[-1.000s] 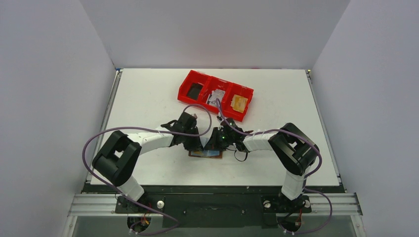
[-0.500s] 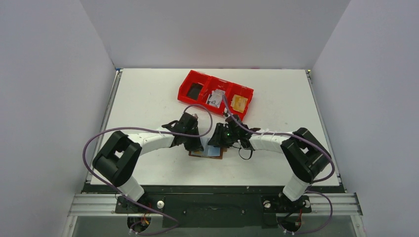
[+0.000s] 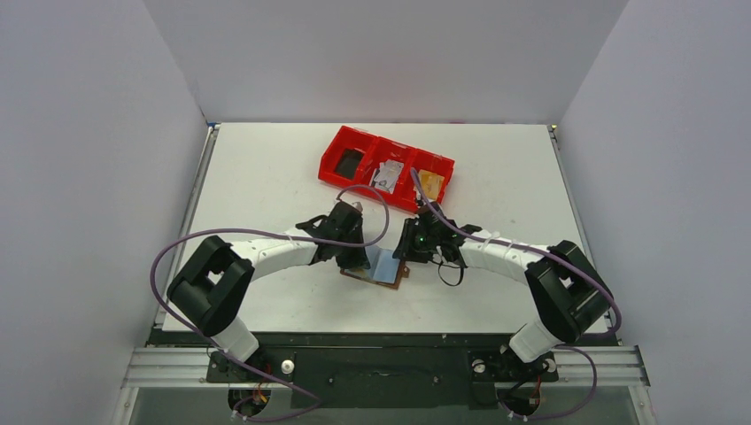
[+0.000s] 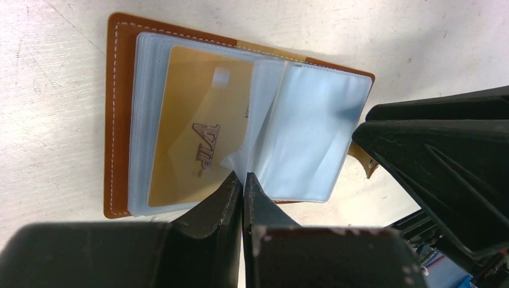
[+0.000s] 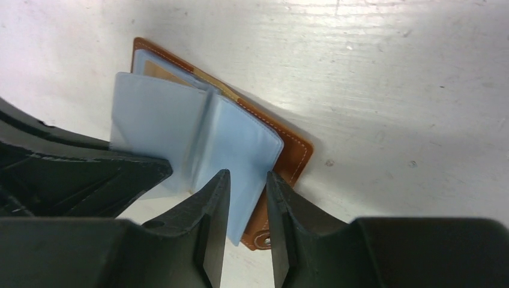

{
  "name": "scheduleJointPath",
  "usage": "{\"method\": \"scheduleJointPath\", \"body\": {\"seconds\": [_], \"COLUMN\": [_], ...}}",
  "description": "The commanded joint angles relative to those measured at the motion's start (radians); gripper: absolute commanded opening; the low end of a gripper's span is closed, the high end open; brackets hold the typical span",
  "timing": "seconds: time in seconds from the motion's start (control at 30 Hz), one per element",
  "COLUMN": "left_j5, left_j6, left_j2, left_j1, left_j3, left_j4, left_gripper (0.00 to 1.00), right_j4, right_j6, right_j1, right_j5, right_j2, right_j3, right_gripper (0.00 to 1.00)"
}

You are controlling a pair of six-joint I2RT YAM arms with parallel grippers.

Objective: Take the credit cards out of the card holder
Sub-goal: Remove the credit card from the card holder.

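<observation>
Card holder (image 3: 379, 266), laid open on the counter (image 3: 266, 177) by its near edge, between both tools.
Tan-gold card (image 4: 198, 126) was sleeved in the half nearer the left tool (image 4: 243, 180), long axis along the spine. That tool was pressed together at the sleeve edge; the right tool (image 5: 246, 177) was slightly spread about a blue leaf (image 5: 240, 138).

Gold card (image 4: 201, 126) corner seemingly behind gripper (image 4: 242, 175)

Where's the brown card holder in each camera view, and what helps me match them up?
Top external: card holder just below picture centre.
Left wrist: card holder lying open, upper middle.
Right wrist: card holder centre left, slanting down rightward.
Shared landmark: its fanned light blue plastic sleeves.
</observation>
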Motion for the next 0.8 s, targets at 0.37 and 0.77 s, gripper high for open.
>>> {"method": "scheduleJointPath", "body": {"seconds": [0.37,0.77], "left_j5": [0.012,0.041], "left_j6": [0.051,0.082], "left_j2": [0.023,0.064], "left_j1": [-0.059,-0.101], "left_j3": [0.083,0.113], "left_j4": [0.017,0.057], "left_gripper": [0.03,0.39], "right_j4": [0.007,0.103], "right_j6": [-0.024,-0.014], "right_j1": [0.02,0.019], "right_j5": [0.098,0.051], "right_j2": [0.121,0.198], "right_j3": [-0.001,0.016], "right_gripper": [0.02,0.0]}}
